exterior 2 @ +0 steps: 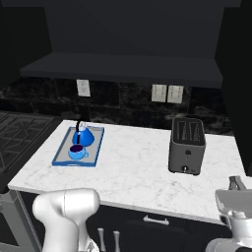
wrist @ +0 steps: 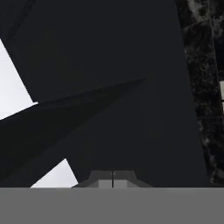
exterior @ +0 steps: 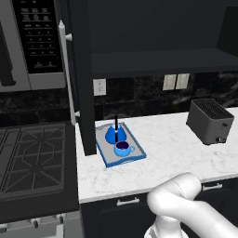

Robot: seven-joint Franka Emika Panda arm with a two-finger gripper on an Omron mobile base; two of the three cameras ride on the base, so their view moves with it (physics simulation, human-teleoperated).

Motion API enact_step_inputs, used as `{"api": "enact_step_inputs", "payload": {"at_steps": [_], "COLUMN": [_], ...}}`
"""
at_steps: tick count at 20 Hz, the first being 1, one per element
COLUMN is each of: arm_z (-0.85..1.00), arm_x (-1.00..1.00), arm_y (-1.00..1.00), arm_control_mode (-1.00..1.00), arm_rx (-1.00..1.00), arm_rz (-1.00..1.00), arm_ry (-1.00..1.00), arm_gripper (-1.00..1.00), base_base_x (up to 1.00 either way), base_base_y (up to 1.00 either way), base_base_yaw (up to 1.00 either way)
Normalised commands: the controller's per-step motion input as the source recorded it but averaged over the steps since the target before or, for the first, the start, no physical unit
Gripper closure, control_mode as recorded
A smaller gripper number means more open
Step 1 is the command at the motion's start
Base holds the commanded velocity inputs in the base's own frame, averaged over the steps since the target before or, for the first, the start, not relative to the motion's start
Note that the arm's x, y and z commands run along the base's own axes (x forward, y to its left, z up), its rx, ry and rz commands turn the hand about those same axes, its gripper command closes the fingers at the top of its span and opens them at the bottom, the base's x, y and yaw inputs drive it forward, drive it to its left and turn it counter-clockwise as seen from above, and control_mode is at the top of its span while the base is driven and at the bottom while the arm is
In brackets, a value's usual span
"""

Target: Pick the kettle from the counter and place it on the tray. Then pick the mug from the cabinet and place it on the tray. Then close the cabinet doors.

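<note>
Kettle (exterior: 115, 134) and mug (exterior: 122, 148) both sit on the tray (exterior: 137, 156), left of centre on the surface (exterior: 172, 148), so closing the doors seems the step in hand. The end effector (wrist: 113, 178) is pinched shut, holding nothing, facing a flat matte black door panel (wrist: 109, 52). Best to push flat and steadily, following the hinge arc. The left door (exterior: 79, 79) stands open at upper left, its silver bar handle (exterior: 67, 74) smooth.

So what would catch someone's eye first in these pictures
The bright blue kettle and mug sit together on the blue-rimmed tray at the left end of the white counter. Above them the dark cabinet gapes open, its left door swung out. A grey toaster stands to the right.
</note>
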Motion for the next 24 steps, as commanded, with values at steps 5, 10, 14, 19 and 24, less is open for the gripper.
{"api": "enact_step_inputs", "payload": {"at_steps": [5, 10, 14, 19, 24], "arm_z": [0.12, 0.16, 0.34, 0.46, 0.45], "arm_x": [0.08, 0.07, 0.01, 0.07, 0.09], "arm_y": [-0.56, -0.43, -0.2, 0.0, 0.0], "arm_control_mode": [-1.0, -1.0, -1.0, -1.0, -1.0], "arm_rx": [0.14, 0.12, 0.09, 0.04, 0.0], "arm_rz": [-0.02, -0.03, -0.06, -0.1, -0.11], "arm_ry": [0.02, 0.0, 0.0, 0.05, 0.05], "arm_gripper": [1.0, 1.0, 1.0, 1.0, 1.0], "base_base_x": [0.0, 0.0, 0.0, 0.0, 0.0], "base_base_y": [0.0, 0.0, 0.0, 0.0, 0.0], "base_base_yaw": [0.0, 0.0, 0.0, 0.0, 0.0]}}
